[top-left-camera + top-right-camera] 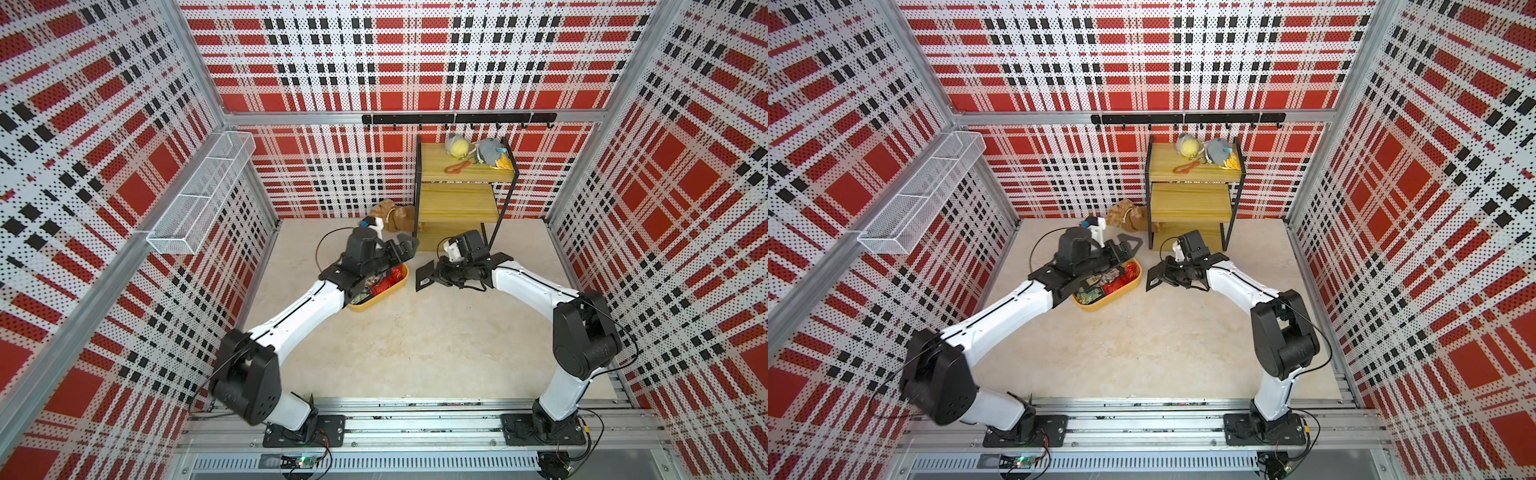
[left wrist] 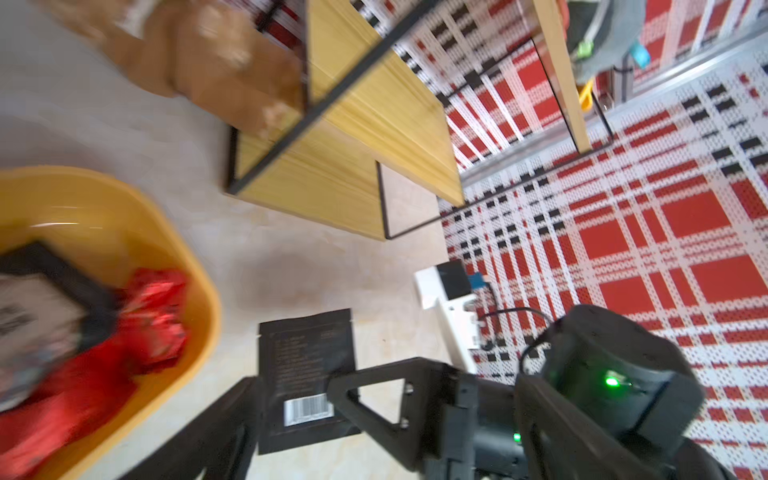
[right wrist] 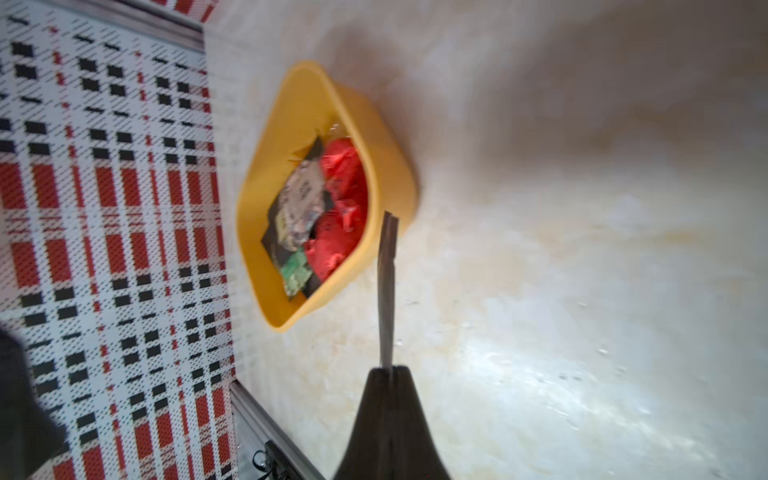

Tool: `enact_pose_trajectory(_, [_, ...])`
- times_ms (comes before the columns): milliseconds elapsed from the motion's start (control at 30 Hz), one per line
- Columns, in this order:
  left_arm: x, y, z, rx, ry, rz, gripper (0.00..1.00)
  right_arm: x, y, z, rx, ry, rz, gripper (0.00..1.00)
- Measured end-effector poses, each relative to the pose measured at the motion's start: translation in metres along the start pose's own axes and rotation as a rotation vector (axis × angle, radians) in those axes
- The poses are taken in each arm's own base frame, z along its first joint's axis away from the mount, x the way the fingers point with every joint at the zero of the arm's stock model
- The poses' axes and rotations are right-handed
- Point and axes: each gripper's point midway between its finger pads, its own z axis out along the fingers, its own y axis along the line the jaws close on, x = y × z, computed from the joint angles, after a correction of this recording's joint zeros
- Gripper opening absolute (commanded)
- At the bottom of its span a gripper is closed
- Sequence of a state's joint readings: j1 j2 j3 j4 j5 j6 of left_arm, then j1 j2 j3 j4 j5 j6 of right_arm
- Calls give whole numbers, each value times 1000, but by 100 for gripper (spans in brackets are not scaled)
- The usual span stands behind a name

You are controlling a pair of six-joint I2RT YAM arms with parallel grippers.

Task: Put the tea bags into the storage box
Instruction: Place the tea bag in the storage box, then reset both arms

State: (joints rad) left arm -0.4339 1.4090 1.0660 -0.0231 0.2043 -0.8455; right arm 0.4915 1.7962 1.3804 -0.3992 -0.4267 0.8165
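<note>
- Shallow yellow plastic storage tub (image 1: 1095, 308): on the pale surface, already holding shiny red foil tea bags (image 3: 340, 208) and black windowed tea bags (image 3: 299, 195).
- Left gripper (image 1: 397, 255): directly over the tub, jaws wide apart, nothing between them. Judged a release posture.
- Right gripper (image 3: 388, 371): just beside the tub, pressed together on a flat black barcode-labelled sachet (image 2: 307, 365). Pinched by one edge, presumably to hang clear for dropping in.
- Judged near completion: only this sachet seen outside the tub.

I see storage box (image 1: 376, 302) under my L gripper (image 1: 401, 251), tea bags (image 1: 386, 284) inside; one sachet (image 1: 424, 276) in R gripper (image 1: 436, 274); shelf (image 1: 457, 199) behind both.
</note>
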Motion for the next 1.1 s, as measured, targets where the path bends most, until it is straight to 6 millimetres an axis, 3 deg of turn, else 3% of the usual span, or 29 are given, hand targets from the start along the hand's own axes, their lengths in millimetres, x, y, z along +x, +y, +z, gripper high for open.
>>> enact_pose_trajectory(200, [-33, 88, -68, -151, -152, -103, 99, -9, 60, 39, -78, 28, -71, 1])
enact_pose_trajectory(267, [-40, 104, -84, -177, -184, -122, 99, -11, 72, 57, -96, 45, -81, 42])
enact_pose_trajectory(300, [-42, 111, -93, -189, -199, -131, 99, -13, 77, 68, -105, 55, -85, 56])
enact_pose_trajectory(333, [-44, 117, -99, -196, -209, -136, 99, -14, 80, 79, -108, 65, -86, 62])
enact_pose_trajectory(467, [-40, 139, -110, -231, -209, -157, 99, -7, 73, 111, -83, 110, -76, 71])
enact_pose_trajectory(667, [-28, 160, -112, -277, -177, -162, 99, 4, 57, 108, -23, 130, -53, 76])
enact_pose_trajectory(733, [-29, 164, -113, -297, -184, -145, 99, 5, 51, 94, 6, 114, -63, 82])
enact_pose_trajectory(800, [-34, 170, -116, -337, -213, -114, 99, 6, 49, 70, 34, 80, -87, 100])
enact_pose_trajectory(833, [-37, 173, -118, -359, -229, -96, 99, 5, 50, 55, 34, 55, -104, 100])
enact_pose_trajectory(967, [-57, 181, -136, -464, -347, 4, 99, -5, 48, -39, 8, -127, -146, 100])
enact_pose_trajectory(1033, [-67, 180, -148, -506, -434, 76, 99, -22, 32, -94, 21, -269, -140, 100])
enact_pose_trajectory(1100, [-71, 178, -159, -547, -522, 182, 99, -44, 1, -150, 84, -455, -119, 100])
